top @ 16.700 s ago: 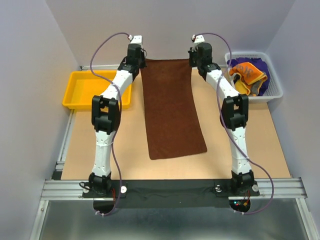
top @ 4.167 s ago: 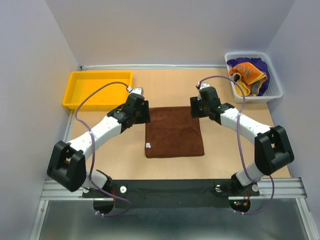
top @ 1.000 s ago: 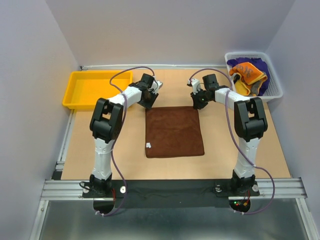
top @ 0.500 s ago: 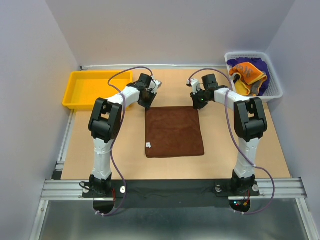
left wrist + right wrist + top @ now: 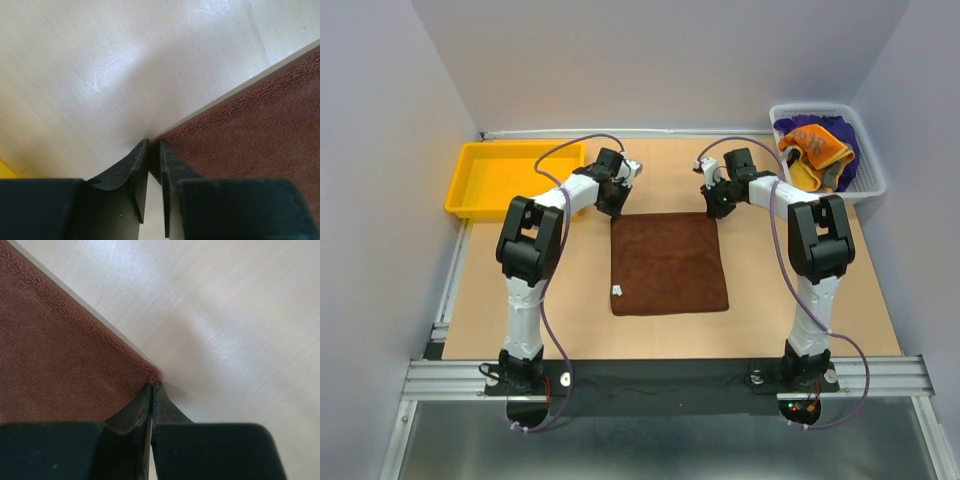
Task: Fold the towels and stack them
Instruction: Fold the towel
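A plain dark brown towel [image 5: 668, 265] lies folded in a rough square in the middle of the table, a small white tag [image 5: 617, 291] at its near left edge. My left gripper [image 5: 616, 208] sits at its far left corner. In the left wrist view the gripper [image 5: 154, 143] has its jaws drawn narrow, with the towel [image 5: 250, 130] corner between them. My right gripper [image 5: 718, 207] is at the far right corner. Seen from the right wrist, that gripper [image 5: 152, 384] is pressed shut on the tip of the towel [image 5: 60, 350]. An orange towel [image 5: 812, 145] and a purple towel [image 5: 840, 135] lie bunched in the basket.
A white mesh basket [image 5: 825, 108] stands at the far right corner of the table. A yellow plastic tray [image 5: 510, 180] sits at the far left, close to my left arm's elbow. Grey walls close in the back and both sides.
The left jaws have narrowed onto the towel's far left corner and that wrist has shifted down and nearer. The right arm has also moved down and nearer, and the towel has gone from a long strip to a folded square.
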Motion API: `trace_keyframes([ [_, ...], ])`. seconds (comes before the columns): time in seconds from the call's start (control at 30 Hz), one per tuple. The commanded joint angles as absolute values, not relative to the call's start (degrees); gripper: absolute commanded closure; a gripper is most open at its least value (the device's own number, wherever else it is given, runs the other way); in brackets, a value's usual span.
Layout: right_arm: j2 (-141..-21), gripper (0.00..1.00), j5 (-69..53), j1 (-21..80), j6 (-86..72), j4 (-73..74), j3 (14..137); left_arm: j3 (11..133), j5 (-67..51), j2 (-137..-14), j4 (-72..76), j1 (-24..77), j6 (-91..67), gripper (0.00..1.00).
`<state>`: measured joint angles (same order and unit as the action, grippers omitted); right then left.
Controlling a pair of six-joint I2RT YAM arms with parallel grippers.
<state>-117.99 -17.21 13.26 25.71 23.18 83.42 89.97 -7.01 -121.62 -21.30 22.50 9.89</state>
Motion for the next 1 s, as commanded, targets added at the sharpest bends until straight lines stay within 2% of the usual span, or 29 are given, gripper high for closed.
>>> trace_keyframes([
  [0.0,-115.9,1.00,-14.2,13.4,26.5,24.9,82.6,86.8,-4.0,-123.7,-28.7,22.0,10.3,0.84],
  [0.13,-116.2,1.00,-13.7,13.4,26.5,24.9,83.7,87.4,-4.1,-123.6,-28.6,21.9,10.7,1.00],
  [0.6,-116.3,1.00,-9.6,13.4,27.5,24.5,90.8,95.4,-0.8,-120.5,-23.0,19.8,13.1,1.00],
  [0.97,-114.1,0.99,-8.4,13.4,27.5,21.4,89.7,90.5,-0.5,-113.8,-15.8,19.8,14.3,1.00],
])
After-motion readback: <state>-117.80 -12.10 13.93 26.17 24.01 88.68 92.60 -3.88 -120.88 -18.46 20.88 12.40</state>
